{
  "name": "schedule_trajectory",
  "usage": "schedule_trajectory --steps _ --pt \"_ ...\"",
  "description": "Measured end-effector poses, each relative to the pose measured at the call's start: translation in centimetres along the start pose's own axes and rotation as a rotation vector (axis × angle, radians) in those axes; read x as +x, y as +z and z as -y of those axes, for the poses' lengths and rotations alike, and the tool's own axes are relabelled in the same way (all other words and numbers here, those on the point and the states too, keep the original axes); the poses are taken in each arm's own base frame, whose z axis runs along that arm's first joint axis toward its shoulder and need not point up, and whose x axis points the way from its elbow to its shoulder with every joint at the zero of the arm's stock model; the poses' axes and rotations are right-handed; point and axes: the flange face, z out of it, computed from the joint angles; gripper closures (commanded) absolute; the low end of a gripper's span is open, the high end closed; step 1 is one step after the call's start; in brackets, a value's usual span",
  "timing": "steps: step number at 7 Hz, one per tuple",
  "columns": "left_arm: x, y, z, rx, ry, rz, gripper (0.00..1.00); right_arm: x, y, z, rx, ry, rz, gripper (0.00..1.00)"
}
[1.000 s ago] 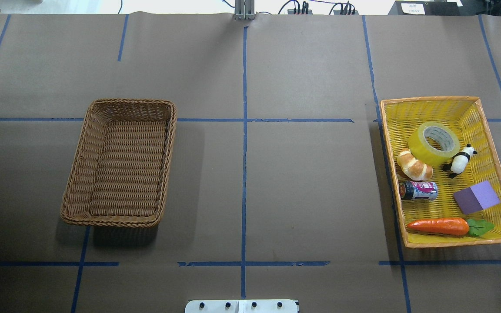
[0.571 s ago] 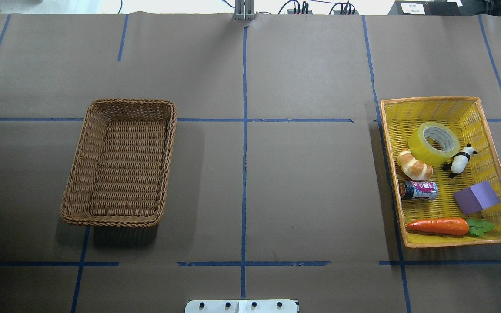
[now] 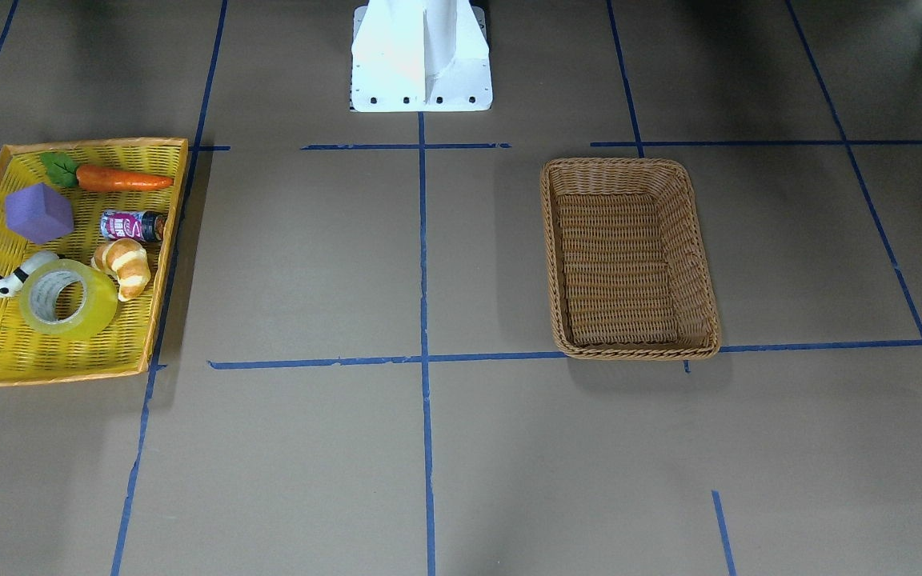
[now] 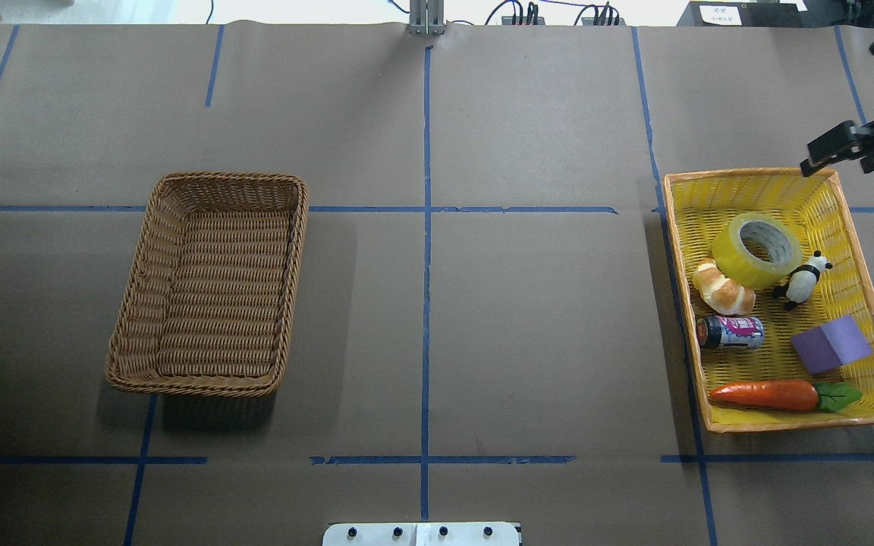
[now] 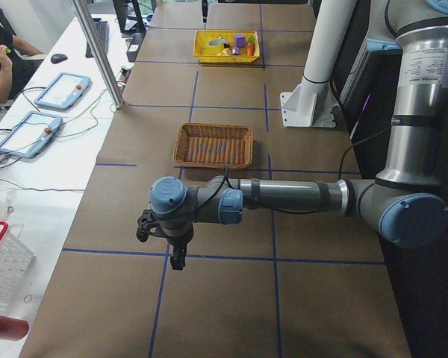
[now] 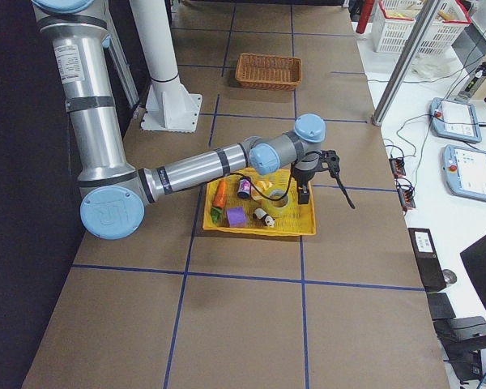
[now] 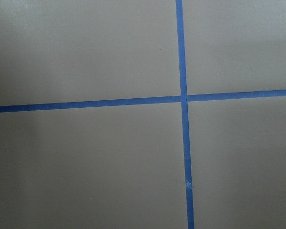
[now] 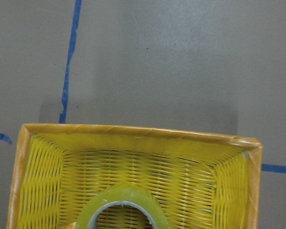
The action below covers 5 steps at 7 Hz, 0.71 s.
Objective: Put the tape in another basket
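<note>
The tape (image 4: pixel 757 250) is a wide yellow roll with a grey-white core. It lies in the far part of the yellow tray (image 4: pixel 677 303), next to a toy croissant (image 4: pixel 723 287). It also shows in the front view (image 3: pixel 69 298) and at the bottom of the right wrist view (image 8: pixel 121 210). The brown wicker basket (image 4: pixel 297 250) stands empty on the left half of the table. My right gripper (image 4: pixel 839 163) hovers over the tray's far right corner with its fingers apart, holding nothing. My left gripper (image 5: pixel 172 246) hangs over bare table well left of the basket; I cannot tell if it is open.
The tray also holds a toy panda (image 4: pixel 803 280), a small can (image 4: pixel 730 332), a purple block (image 4: pixel 831 343) and a carrot (image 4: pixel 767 394). The robot's white base (image 3: pixel 421 56) stands at the table's near edge. Blue tape lines cross the brown table.
My right gripper has come into the overhead view from the right edge and moved left to the tray's far right corner. The tape and both containers have not moved.
</note>
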Motion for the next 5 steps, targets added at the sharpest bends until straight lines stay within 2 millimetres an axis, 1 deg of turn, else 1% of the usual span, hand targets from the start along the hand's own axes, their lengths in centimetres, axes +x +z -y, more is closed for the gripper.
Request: schedule_trajectory --steps 1,2,3,5 --pt "0.0 0.0 0.0 0.001 0.001 0.000 0.00 -1.2 2.1 -0.3 -0.016 -0.013 -0.006 0.00" --pt "0.1 -0.1 0.1 0.001 0.001 0.000 0.00 -1.7 4.3 -0.4 -0.035 -0.030 -0.014 0.00" --pt "0.1 -0.1 0.2 0.002 0.001 -0.001 0.00 -1.4 5.9 -0.4 -0.048 -0.037 -0.021 0.00" --pt "0.1 -0.1 0.2 0.003 0.002 -0.001 0.00 -0.6 7.3 -0.6 -0.066 -0.047 -0.029 0.00"
